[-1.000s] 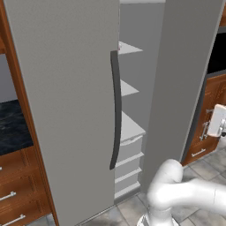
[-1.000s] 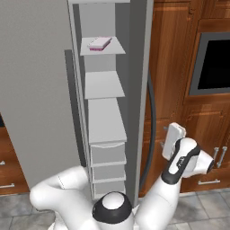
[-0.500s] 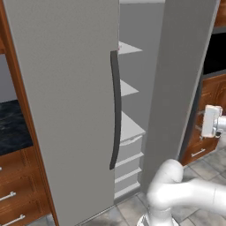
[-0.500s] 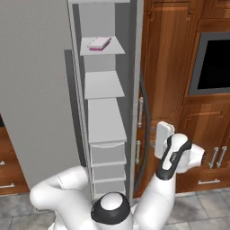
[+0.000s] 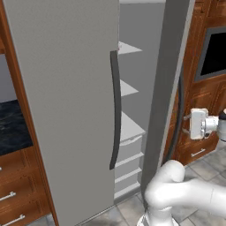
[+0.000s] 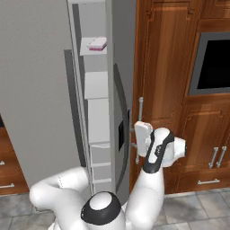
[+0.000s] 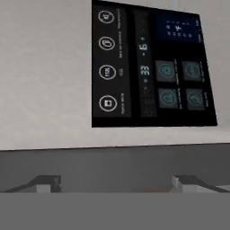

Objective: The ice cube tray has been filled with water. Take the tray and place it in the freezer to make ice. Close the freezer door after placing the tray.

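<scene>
The gripper (image 6: 134, 140) stands with its jaws spread wide and empty, facing the outer face of the freezer door (image 6: 120, 112), right at its dark control panel (image 7: 150, 67), apparently so it can push the door shut. The ice cube tray (image 6: 97, 44) already lies on an upper shelf (image 6: 92, 50) inside the freezer (image 5: 66, 88).

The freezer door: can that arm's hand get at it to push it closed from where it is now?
Probably yes. The gripper sits just outside the freezer door, fingers spread and holding nothing, facing the dark control panel on its outer face. Nothing stands between them, and the ice cube tray lies on an upper shelf.
</scene>
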Tool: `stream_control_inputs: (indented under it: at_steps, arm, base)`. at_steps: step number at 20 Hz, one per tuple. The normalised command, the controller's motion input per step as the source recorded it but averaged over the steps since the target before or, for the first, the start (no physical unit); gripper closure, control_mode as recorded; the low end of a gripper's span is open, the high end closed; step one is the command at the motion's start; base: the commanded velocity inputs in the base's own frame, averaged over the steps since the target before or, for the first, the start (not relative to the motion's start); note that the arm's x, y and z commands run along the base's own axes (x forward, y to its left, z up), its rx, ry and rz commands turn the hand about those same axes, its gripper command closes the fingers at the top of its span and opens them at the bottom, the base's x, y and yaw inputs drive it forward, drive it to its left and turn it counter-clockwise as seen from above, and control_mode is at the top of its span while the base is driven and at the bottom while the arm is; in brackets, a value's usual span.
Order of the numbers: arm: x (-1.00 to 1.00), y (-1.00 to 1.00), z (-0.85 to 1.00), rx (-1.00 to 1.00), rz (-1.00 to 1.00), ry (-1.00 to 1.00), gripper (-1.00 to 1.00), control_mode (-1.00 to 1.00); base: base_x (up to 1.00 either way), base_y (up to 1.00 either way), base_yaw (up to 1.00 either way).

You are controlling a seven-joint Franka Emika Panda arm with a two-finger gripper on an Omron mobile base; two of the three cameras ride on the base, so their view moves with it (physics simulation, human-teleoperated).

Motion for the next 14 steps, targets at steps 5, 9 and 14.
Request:
stream_control_inputs:
  at_steps: [5, 9, 14]
  arm:
    - [-0.19, 1.00, 0.00, -0.06, 0.14, -0.12, -1.00, -1.00]
    - [0.06, 1.00, -0.01, -0.09, 0.05, -0.08, -1.00, -1.00]
    - [0.23, 1.00, -0.01, -0.13, 0.00, -0.07, -1.00, -1.00]
  base:
    - [0.00, 0.00, 0.00]
    - [0.00, 0.00, 0.00]
    - [0.00, 0.00, 0.00]
